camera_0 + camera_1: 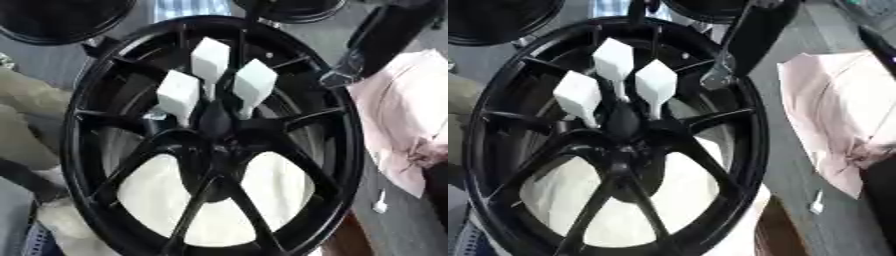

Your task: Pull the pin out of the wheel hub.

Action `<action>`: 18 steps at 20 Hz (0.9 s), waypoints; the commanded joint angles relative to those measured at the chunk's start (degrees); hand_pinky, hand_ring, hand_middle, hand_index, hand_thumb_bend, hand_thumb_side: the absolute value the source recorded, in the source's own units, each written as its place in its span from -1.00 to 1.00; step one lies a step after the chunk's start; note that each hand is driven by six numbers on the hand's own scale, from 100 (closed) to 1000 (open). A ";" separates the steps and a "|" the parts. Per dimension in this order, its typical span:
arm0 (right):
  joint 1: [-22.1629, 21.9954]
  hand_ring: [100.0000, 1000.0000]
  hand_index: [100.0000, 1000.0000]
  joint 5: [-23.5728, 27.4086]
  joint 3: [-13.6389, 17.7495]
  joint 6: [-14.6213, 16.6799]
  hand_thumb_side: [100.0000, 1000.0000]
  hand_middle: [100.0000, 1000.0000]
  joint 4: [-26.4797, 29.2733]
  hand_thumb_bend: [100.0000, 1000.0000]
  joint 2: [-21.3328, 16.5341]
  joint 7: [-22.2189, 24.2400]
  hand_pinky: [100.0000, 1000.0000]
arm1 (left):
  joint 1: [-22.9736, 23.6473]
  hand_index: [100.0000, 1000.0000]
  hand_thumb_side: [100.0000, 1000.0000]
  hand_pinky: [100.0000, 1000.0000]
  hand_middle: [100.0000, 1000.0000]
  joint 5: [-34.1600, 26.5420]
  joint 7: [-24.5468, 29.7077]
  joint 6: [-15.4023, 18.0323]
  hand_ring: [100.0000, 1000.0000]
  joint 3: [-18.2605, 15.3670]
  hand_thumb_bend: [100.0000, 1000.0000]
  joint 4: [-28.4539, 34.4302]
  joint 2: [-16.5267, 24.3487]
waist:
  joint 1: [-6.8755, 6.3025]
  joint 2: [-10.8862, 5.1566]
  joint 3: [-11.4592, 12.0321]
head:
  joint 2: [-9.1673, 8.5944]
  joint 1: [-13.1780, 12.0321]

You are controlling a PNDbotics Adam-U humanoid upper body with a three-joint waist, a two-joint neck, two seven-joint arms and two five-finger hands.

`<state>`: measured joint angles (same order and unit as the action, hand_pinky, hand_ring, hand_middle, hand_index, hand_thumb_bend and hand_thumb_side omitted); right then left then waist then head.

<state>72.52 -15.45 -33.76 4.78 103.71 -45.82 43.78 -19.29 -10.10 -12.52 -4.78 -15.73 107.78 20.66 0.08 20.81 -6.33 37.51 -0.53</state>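
reaching in from the upper right, your right hand (350, 65) shows too little to tell its fingers' state — bring it over the three white pins (210, 60) standing at the wheel hub (214, 145) and pull one straight along its shaft.

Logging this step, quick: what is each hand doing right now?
Left hand: not in view.
Right hand: only a dark arm with a silver tip shows above the wheel rim; open or closed cannot be told.

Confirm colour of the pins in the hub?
White pins, three of them, standing in the black hub. Left eye view shows them best.
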 commanded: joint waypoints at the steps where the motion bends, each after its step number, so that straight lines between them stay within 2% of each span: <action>1: 0.38 0.61 0.70 -0.81 -0.19 -2.29 -0.71 0.54 1.70 -0.26 -1.75 -0.67 0.70 | -0.84 0.44 0.60 0.33 0.11 0.11 0.09 0.18 0.13 -0.15 -0.49 0.90 1.40 | -0.11 -0.97 0.13 | -1.02 -0.57; 10: -0.16 0.60 0.68 -0.76 -2.24 -4.06 -0.77 0.52 0.26 -0.32 -0.30 -1.34 0.69 | -0.77 0.44 0.61 0.33 0.11 0.10 0.32 0.20 0.13 0.03 -0.50 0.76 1.32 | -0.39 -0.88 0.21 | -1.05 -0.85; 18: -1.16 0.52 0.63 -5.09 -3.55 -6.15 -0.96 0.47 -2.97 -0.41 1.82 -4.35 0.62 | -0.62 0.43 0.61 0.33 0.11 0.12 0.40 0.33 0.13 0.02 -0.50 0.60 1.11 | -0.82 -0.88 0.21 | -0.86 -0.85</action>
<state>70.53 -19.56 -37.80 -1.13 101.10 -43.59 40.10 -19.45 -10.10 -12.22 -4.57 -15.70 107.76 20.65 -0.70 20.87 -6.19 37.12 -1.35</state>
